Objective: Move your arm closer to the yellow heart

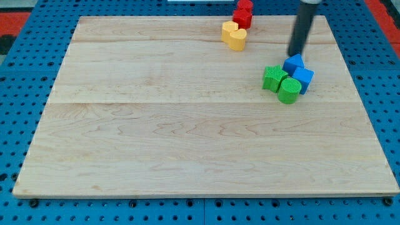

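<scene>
The yellow heart lies near the board's top edge, right of centre. A red block touches it just above, at the board's top edge. My tip is to the right of the heart and slightly lower, about a hundred pixels away. The tip stands just above a cluster of blocks: a blue block, a second blue block, a green star-like block and a green cylinder.
The wooden board rests on a blue perforated table. A red surface shows at the view's top left corner and top right corner.
</scene>
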### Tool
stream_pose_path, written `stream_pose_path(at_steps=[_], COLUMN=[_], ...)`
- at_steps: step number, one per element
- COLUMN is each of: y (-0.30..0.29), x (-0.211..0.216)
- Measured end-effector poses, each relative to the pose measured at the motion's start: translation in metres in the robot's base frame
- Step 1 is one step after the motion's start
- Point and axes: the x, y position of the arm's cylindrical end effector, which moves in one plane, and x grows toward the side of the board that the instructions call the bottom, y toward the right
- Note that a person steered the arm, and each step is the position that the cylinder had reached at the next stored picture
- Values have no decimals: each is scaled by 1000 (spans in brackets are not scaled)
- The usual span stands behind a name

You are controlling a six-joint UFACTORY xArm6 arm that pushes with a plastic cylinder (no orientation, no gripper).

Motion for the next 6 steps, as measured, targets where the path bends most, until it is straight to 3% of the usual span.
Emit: stream_pose_path(at_steps=[1, 2, 3, 4, 5, 6], y=[14, -59, -148, -68, -28, -70], x=[36, 48, 28, 27, -10, -59])
